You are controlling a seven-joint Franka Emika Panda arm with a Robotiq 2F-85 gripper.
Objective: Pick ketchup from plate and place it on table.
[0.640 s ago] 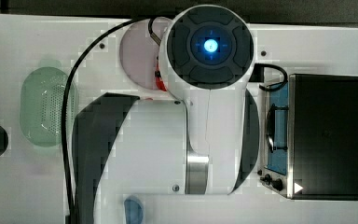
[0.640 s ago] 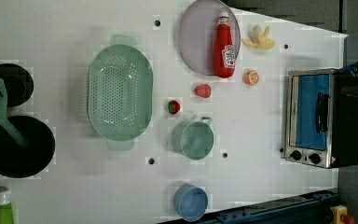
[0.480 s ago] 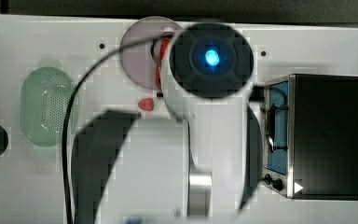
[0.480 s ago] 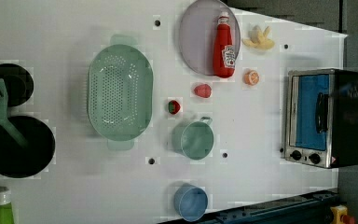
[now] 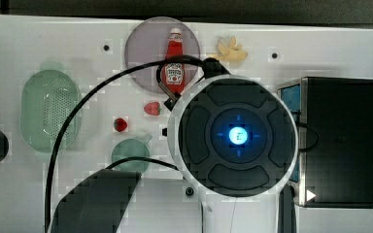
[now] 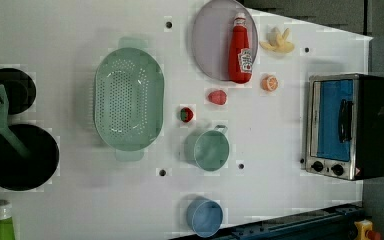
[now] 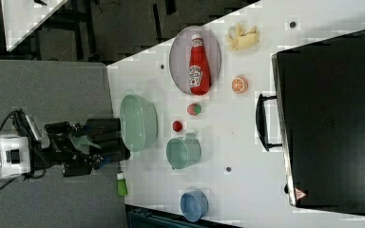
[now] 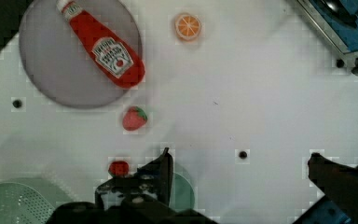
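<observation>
Now the arm's round end sits lower in the top view than before, uncovering the ketchup point(image 5: 174, 65). It lies flat on the plate point(image 5: 143, 53), cap toward the tabletop's point(image 6: 280, 200) far edge. The hand point(image 8: 240, 170) is spread, holding nothing.

Floor: grey floor point(image 7: 52, 90) is being seen beside the surface.
Furniture: a second white table point(image 7: 26, 16) is standing well apart.
</observation>
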